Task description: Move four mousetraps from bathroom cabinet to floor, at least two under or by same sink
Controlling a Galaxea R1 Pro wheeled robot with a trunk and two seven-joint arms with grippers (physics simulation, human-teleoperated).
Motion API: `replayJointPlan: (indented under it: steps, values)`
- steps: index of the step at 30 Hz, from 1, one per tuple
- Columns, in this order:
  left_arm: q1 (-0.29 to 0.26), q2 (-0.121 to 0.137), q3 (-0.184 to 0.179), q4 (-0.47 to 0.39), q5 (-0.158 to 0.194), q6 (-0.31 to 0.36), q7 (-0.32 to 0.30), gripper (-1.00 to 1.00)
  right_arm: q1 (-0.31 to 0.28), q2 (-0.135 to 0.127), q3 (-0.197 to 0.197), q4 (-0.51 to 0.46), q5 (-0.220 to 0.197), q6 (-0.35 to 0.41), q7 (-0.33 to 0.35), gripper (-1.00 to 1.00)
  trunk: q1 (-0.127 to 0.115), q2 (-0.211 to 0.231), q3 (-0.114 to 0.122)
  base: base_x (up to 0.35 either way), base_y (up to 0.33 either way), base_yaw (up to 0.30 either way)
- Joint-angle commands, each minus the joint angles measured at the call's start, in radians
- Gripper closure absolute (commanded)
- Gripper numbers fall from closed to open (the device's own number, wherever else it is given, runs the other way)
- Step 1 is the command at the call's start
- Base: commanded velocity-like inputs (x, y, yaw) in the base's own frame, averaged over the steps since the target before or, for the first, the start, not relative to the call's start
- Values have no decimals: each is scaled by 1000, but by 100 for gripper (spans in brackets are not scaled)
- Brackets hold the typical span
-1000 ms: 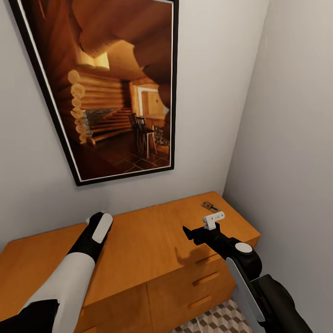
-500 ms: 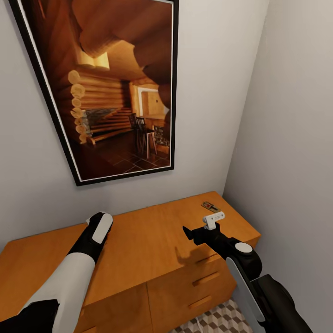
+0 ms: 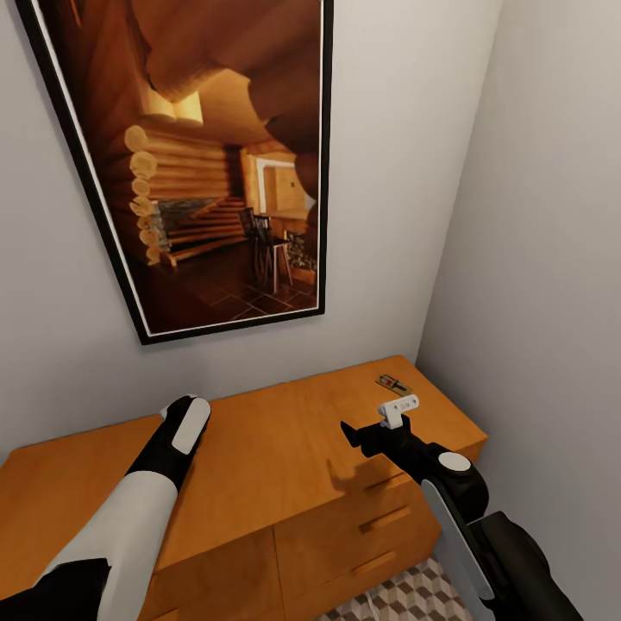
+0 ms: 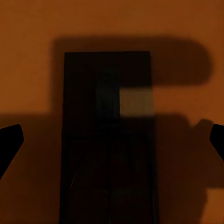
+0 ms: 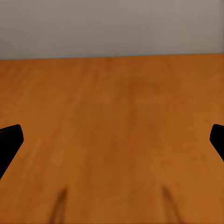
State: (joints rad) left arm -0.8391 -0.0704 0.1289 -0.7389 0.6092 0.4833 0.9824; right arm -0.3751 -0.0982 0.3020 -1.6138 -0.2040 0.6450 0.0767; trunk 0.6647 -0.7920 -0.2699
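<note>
The orange-tan cabinet (image 3: 285, 448) stands against the grey wall below me. One mousetrap (image 3: 391, 382) lies on its top near the back right corner. My right gripper (image 3: 349, 431) hovers over the cabinet top, in front and to the left of that mousetrap, open with nothing between its fingers (image 5: 10, 140). My left arm reaches over the left part of the top, its wrist (image 3: 185, 423) pointing down. In the left wrist view, the left gripper (image 4: 112, 140) is open just above a dark flat rectangle (image 4: 107, 154) in deep shadow, too dark to identify. A strip of the bathroom floor (image 3: 414, 599) shows at the cabinet's foot.
A large black-framed picture (image 3: 216, 164) of a log interior hangs on the wall above the cabinet. A grey side wall (image 3: 535, 285) closes in right beside the cabinet's right end. Drawer bar handles (image 3: 384, 520) face me.
Both arms and the mousetrap stay where they were; only the head view has crept by a few pixels.
</note>
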Motion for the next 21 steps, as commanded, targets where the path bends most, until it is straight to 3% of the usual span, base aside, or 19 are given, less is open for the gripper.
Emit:
replayJointPlan:
  steps: [1,7,8,21]
  values:
    - [0,0,0,0,0,0,0,-100,0,0,0,0,0,0,0,-100,0,0,0,0,0,0]
    - [1,0,-1,1,-1,-2,0,-100,0,0,0,0,0,0,0,-100,0,0,0,0,0,0]
    - [1,0,-1,0,-1,-3,0,100,0,0,0,0,0,0,0,-100,0,0,0,0,0,0]
    - [3,1,-1,1,0,-13,1,100,0,-1,-1,0,0,0,0,-100,0,0,0,0,0,0]
